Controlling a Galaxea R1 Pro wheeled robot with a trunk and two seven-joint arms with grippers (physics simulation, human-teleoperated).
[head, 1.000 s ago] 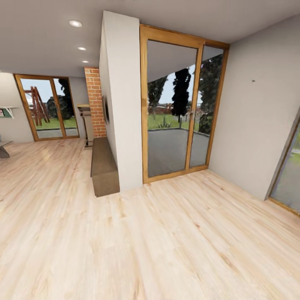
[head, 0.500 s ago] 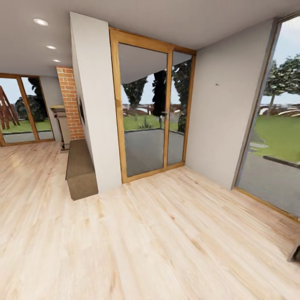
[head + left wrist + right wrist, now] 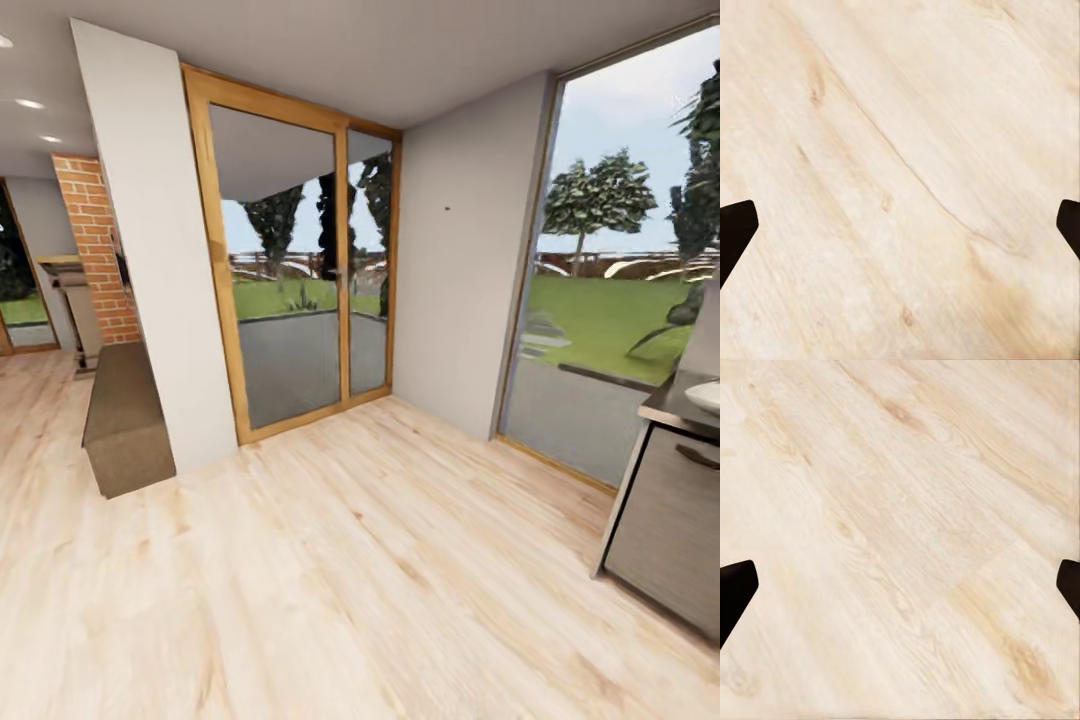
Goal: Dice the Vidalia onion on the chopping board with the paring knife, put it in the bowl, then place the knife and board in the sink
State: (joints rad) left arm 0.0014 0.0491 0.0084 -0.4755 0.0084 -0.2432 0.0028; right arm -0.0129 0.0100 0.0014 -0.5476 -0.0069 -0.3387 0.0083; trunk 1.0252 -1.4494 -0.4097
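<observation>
The robot is on its way, with pale plank floor [image 3: 330, 560] across the room. Going left to right in the head view: a brick pillar [image 3: 95, 250], a low brown bench [image 3: 125, 420] against a white wall, a wood-framed glass door [image 3: 300, 270], a tall window [image 3: 610, 280] onto grass, and at the far right edge the end of a countertop [image 3: 668, 402] over a grey cabinet [image 3: 665, 525]. On that countertop sits a white rim, probably the bowl [image 3: 705, 396], cut off by the picture's edge.

The onion, knife, board and sink are not in these pictures, so their places cannot be told.

In each wrist view the jaws are spread wide, with dark tips at the picture's two sides and only floor between: the left gripper [image 3: 900, 225] and right gripper [image 3: 900, 585] both hold nothing.

As a judgement: the onion should be round, firm and smooth-skinned, apt to roll or slip, so grip across its widest part. The knife is light and slim, best pinched at the handle. The board is stiff and flat, so take it by an edge or near its slot. The bowl looks rigid and breakable.
</observation>
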